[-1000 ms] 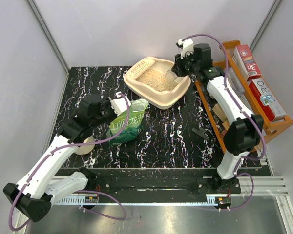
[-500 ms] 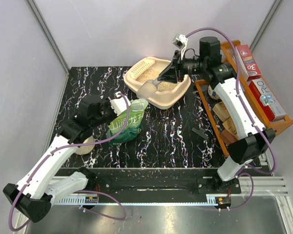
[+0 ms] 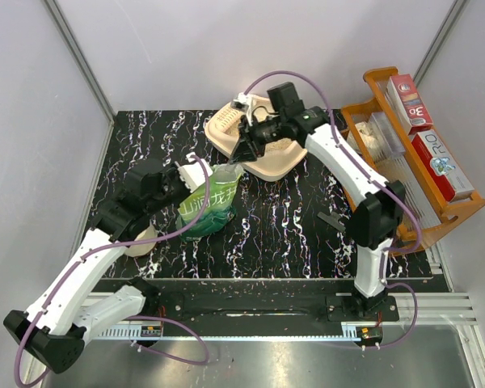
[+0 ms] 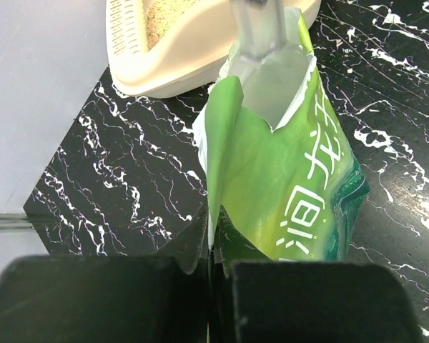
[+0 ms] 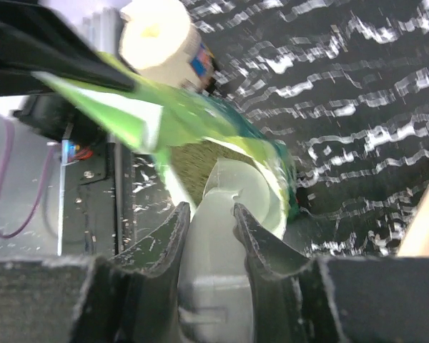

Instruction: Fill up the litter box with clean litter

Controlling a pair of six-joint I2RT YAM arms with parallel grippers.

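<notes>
The cream litter box point(image 3: 220, 129) sits at the back of the table, partly hidden by my right arm; it shows in the left wrist view point(image 4: 200, 53) with pale tan clean litter point(image 4: 168, 14) inside. My left gripper point(image 4: 213, 246) is shut on the torn top edge of the green printed bag point(image 4: 286, 179), holding its mouth open. In the top view that gripper point(image 3: 198, 170) is left of the bag point(image 3: 210, 206). My right gripper point(image 5: 207, 209) is shut on a pale grey scoop point(image 5: 225, 214), whose tip is at the bag's mouth point(image 4: 261, 28). Litter point(image 5: 200, 168) shows inside the bag.
A cream tape roll point(image 3: 141, 240) lies left of the bag, under my left arm. An orange wooden rack point(image 3: 404, 153) with boxes stands along the right edge. A small black object point(image 3: 331, 220) lies on the marbled black table right of centre.
My right arm has swung left and nearer, from over the litter box to the bag, carrying the scoop to the bag's mouth. The left arm and the bag have stayed put.
</notes>
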